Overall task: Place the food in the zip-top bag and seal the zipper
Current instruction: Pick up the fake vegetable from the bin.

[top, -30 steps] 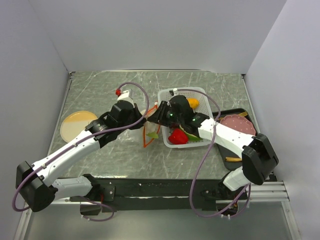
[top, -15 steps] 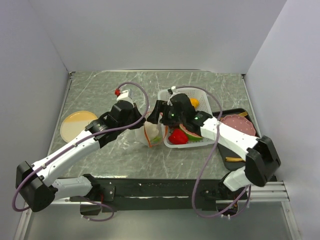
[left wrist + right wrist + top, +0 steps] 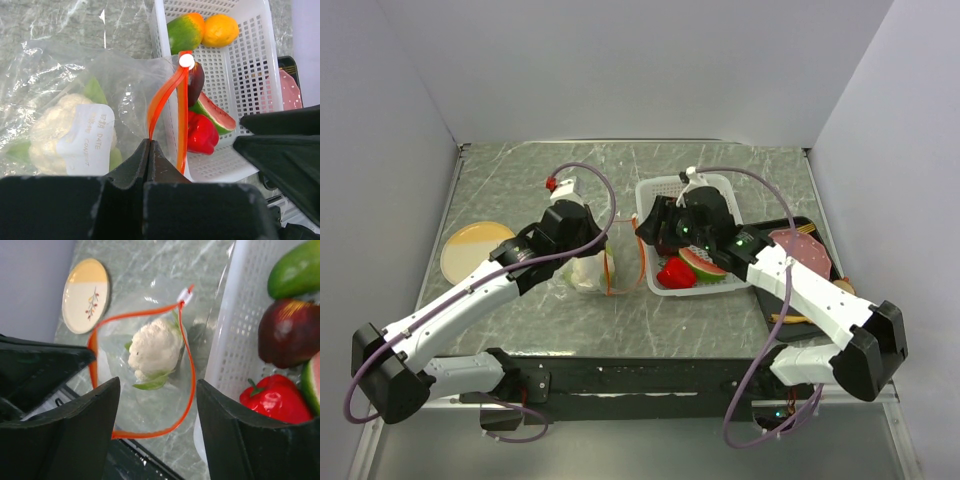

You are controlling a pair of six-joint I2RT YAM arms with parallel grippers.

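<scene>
While left hand (image 3: 150, 145) pinches the zipper (image 3: 162, 97), cauliflower (image 3: 152, 345) in bag (image 3: 65, 70); right hand (image 3: 156, 385) spread

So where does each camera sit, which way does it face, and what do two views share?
Top: high behind, looking down on the table; left arm, right arm show.
Left wrist: on the left gripper, looking past fingers shut on the zipper at bag and basket.
Right wrist: on the right gripper, looking down between open fingers into the bag.
Shared: both wrists see the cauliflower.
</scene>
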